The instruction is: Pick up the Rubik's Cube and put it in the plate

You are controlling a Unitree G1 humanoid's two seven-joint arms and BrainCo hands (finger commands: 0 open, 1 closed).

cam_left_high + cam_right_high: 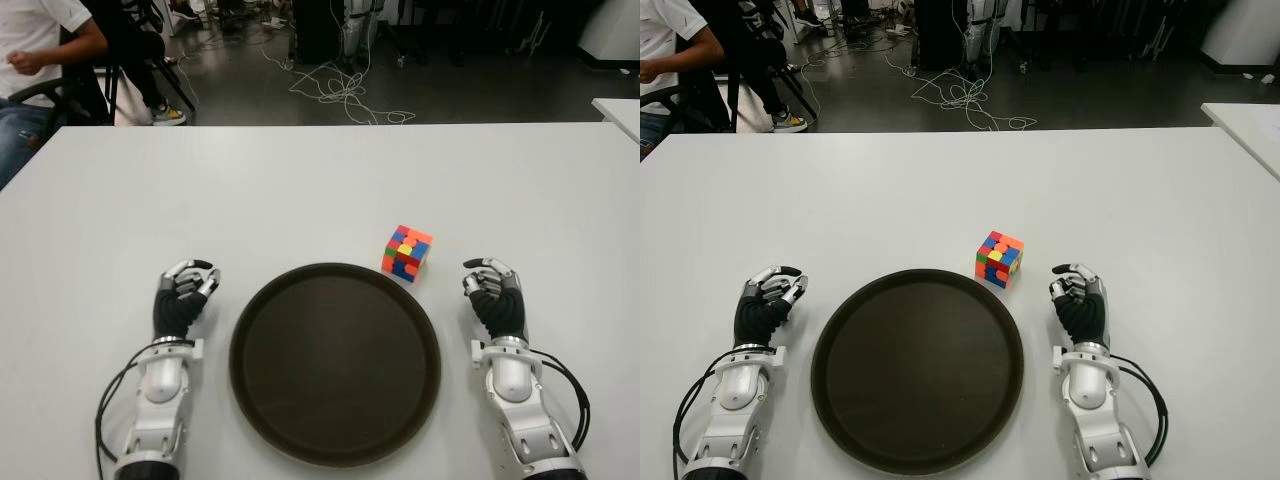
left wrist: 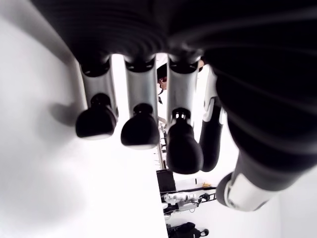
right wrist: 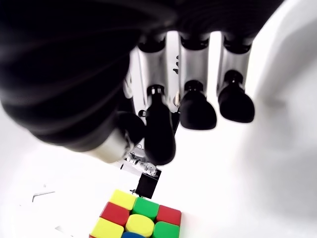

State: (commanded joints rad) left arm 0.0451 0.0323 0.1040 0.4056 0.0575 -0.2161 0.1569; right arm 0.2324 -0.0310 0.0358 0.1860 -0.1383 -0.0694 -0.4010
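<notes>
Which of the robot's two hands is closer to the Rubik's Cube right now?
The right hand. The Rubik's Cube sits just off its inner side, beyond the plate's far right rim, while the left hand is across the plate.

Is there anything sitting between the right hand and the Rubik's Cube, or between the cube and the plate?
Nothing visible. The Rubik's Cube sits on bare white table just beyond the plate's far right rim, with the right hand empty to its right. The left hand shows left of the plate.
</notes>
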